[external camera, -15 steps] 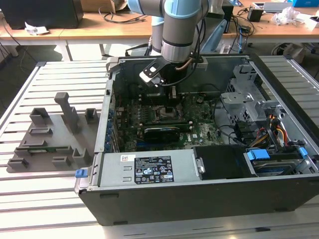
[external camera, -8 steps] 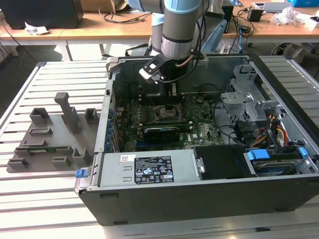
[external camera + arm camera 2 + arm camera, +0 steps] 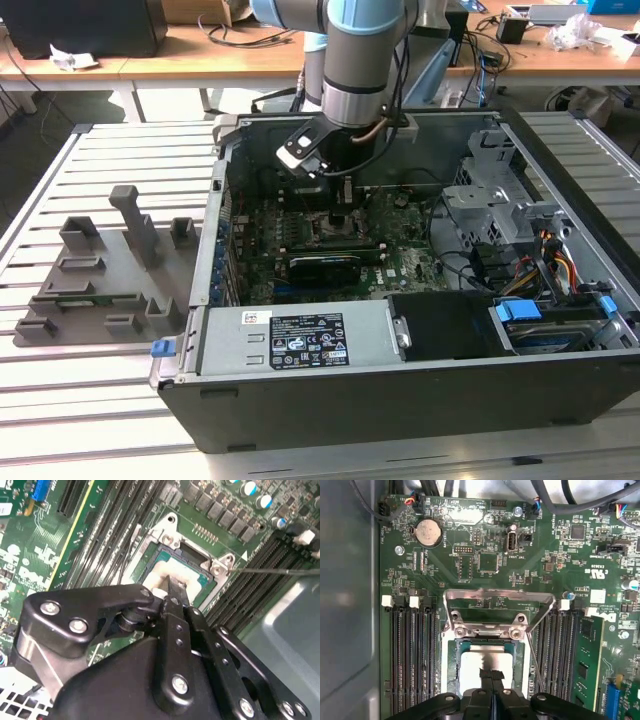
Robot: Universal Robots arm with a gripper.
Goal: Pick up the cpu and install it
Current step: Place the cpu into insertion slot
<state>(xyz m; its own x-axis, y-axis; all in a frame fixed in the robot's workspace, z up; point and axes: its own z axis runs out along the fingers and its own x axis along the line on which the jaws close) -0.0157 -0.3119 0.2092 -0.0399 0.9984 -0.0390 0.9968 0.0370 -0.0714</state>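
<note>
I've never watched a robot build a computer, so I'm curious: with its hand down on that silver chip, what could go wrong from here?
The shut hand seems to touch the cpu lying in its socket; if the chip sits slightly askew, pressing could damage the contacts beneath. The hinged metal frame stands open and the thin lever runs close beside, so either might snag the hand when it moves.

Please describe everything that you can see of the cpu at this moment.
The cpu is a small flat square with a pale silvery metal top and a thin darker rim. In the first wrist view it lies flat in the open socket on the motherboard, with the metal frame folded back. The gripper, fingers together, seems to touch its top, hiding part.
</note>
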